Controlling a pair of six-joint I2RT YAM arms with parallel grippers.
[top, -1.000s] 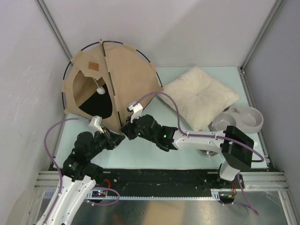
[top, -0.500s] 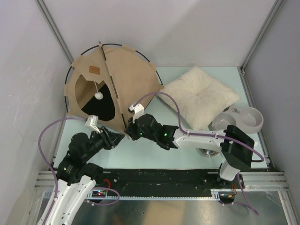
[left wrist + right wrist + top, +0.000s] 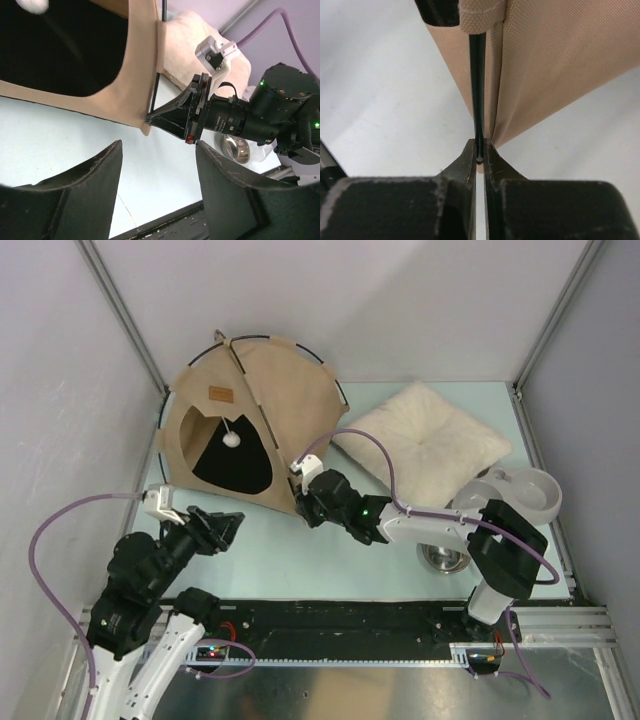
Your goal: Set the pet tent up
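The pet tent [image 3: 285, 390] stands at the back left: tan canvas, brown label [image 3: 218, 392], white pom-pom [image 3: 231, 439] hanging in the dark rounded doorway [image 3: 232, 466]. My right gripper [image 3: 302, 504] is at its near right corner, shut on the thin black pole [image 3: 477, 75] where it leaves the canvas [image 3: 555, 55]. In the right wrist view the right gripper [image 3: 479, 151] pinches the pole's end. My left gripper [image 3: 230, 524] hangs open in front of the tent, apart from it. In the left wrist view the left gripper [image 3: 159, 167] has only table between its fingers, and the tent's corner [image 3: 145, 125] lies beyond.
A fluffy cream pillow [image 3: 425, 445] lies right of the tent, touching its side. A grey double bowl stand [image 3: 515, 495] sits at the far right and a metal bowl [image 3: 440, 558] lies under the right arm. Walls close in on the left and at the back.
The left gripper has let go of the tent's corner, opened and drawn back to the left. The tent has shifted right and back, with the right gripper still holding its pole.
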